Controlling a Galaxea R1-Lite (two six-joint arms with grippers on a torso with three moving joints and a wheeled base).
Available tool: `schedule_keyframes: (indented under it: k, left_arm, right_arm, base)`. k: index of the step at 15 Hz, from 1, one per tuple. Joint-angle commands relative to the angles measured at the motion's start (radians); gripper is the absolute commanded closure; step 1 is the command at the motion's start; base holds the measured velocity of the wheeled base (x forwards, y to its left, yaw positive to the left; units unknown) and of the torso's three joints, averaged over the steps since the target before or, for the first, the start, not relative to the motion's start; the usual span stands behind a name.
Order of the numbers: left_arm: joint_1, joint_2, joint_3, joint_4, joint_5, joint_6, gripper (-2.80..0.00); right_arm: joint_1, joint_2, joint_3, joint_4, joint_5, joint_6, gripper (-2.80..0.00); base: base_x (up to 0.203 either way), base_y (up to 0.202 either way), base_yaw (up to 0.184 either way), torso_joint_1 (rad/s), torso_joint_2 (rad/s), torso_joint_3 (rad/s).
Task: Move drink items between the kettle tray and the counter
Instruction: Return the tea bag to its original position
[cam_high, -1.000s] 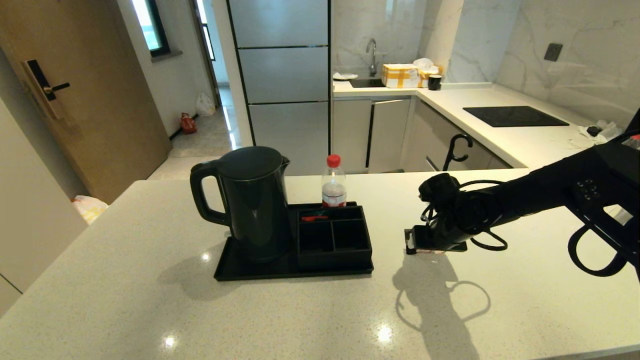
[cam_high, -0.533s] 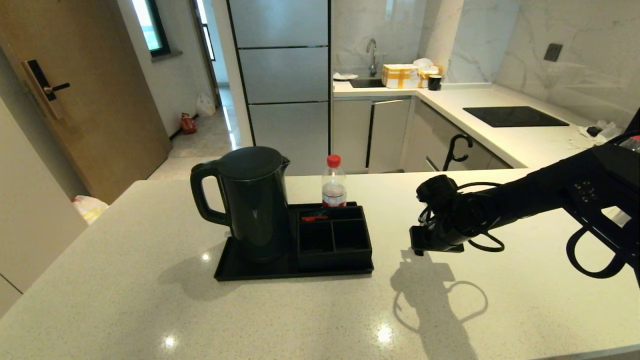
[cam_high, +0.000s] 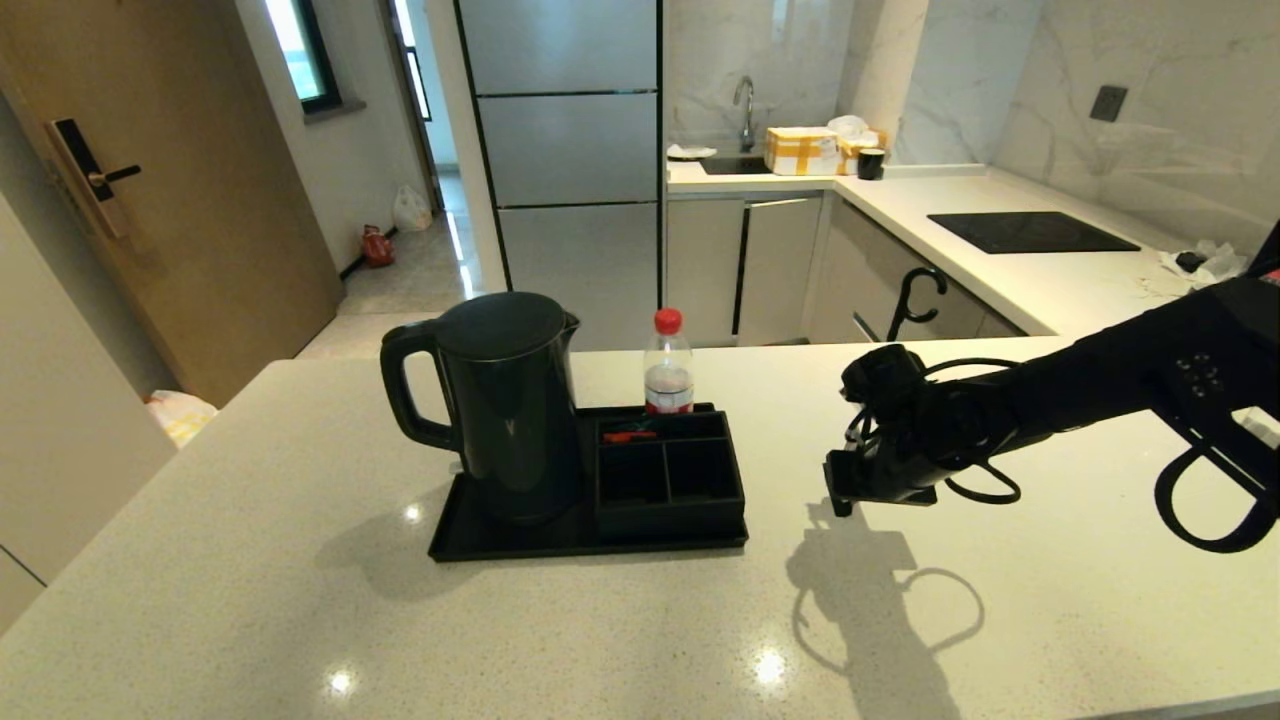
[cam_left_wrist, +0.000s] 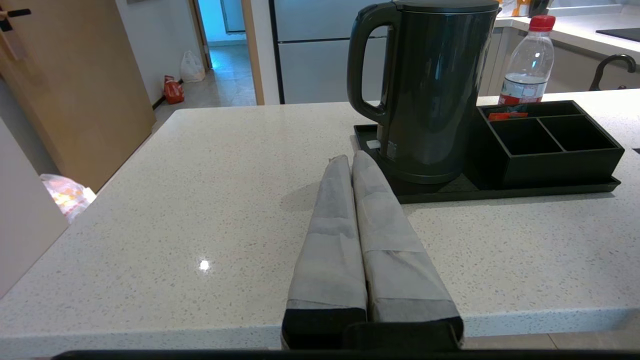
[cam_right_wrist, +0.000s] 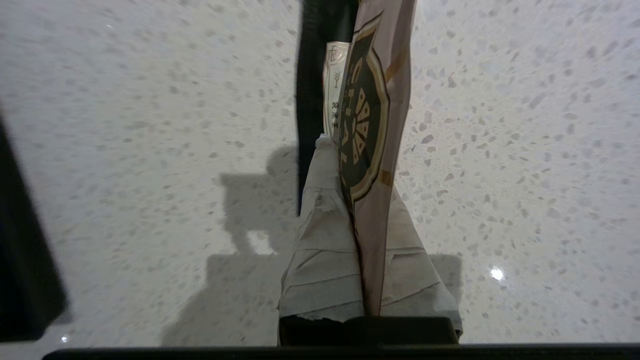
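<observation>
The tall black kettle (cam_high: 510, 400) (cam_left_wrist: 435, 90) stands on the left part of the black kettle tray (cam_high: 470, 535) (cam_left_wrist: 450, 192). To the right of the tray, my right gripper (cam_high: 842, 497) (cam_right_wrist: 357, 165) hangs just above the counter (cam_high: 300, 600), pointing down. It is shut on the pale-pink sachet (cam_right_wrist: 370, 100), which stands edge-on between the fingers with its black logo showing. My left gripper (cam_left_wrist: 350, 160) is shut and holds nothing. It sits well above the counter's near edge, pointing at the kettle, and is out of the head view.
The tray's three-compartment box (cam_high: 668, 475) holds a small red item (cam_high: 628, 436) in its back slot. A clear red-capped bottle (cam_high: 668, 365) (cam_left_wrist: 525, 65) stands behind the tray. The counter's far wing carries a hob (cam_high: 1030, 232).
My right gripper has closed on the sachet. The kettle, tray and bottle have not moved.
</observation>
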Motion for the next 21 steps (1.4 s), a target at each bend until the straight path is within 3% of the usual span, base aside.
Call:
schedule_keyframes:
  k: [1, 4, 9, 13, 16, 19, 21]
  left_arm:
    - [0.000, -0.001, 0.040, -0.001, 0.000, 0.000, 0.00]
    - [0.000, -0.001, 0.040, -0.001, 0.000, 0.000, 0.00]
    - [0.000, -0.001, 0.040, -0.001, 0.000, 0.000, 0.00]
    - [0.000, -0.001, 0.040, -0.001, 0.000, 0.000, 0.00]
    - [0.000, -0.001, 0.040, -0.001, 0.000, 0.000, 0.00]
    - [0.000, -0.001, 0.040, -0.001, 0.000, 0.000, 0.00]
    - [0.000, -0.001, 0.040, -0.001, 0.000, 0.000, 0.00]
  right_arm:
    - [0.012, -0.134, 0.039, -0.013, -0.001, -0.001, 0.00]
    - [0.051, -0.291, 0.102, -0.019, 0.001, -0.031, 0.00]
    - [0.215, -0.447, 0.174, 0.003, -0.021, -0.155, 0.00]
    - [0.260, -0.456, 0.174, 0.011, -0.046, -0.194, 0.00]
    - [0.402, -0.423, 0.175, 0.020, -0.082, -0.232, 0.00]
    - [0.448, -0.362, 0.171, 0.009, -0.088, -0.258, 0.00]
    - [0.475, -0.319, 0.160, -0.007, -0.095, -0.321, 0.00]
  base:
    - [0.000, 0.000, 0.000, 0.000, 0.00, 0.000]
    - [0.000, 0.000, 0.000, 0.000, 0.00, 0.000]
    - [0.000, 0.000, 0.000, 0.000, 0.00, 0.000]
    - [0.000, 0.000, 0.000, 0.000, 0.00, 0.000]
    - [0.000, 0.000, 0.000, 0.000, 0.00, 0.000]
    - [0.000, 0.000, 0.000, 0.000, 0.00, 0.000]
    - [0.000, 0.000, 0.000, 0.000, 0.00, 0.000]
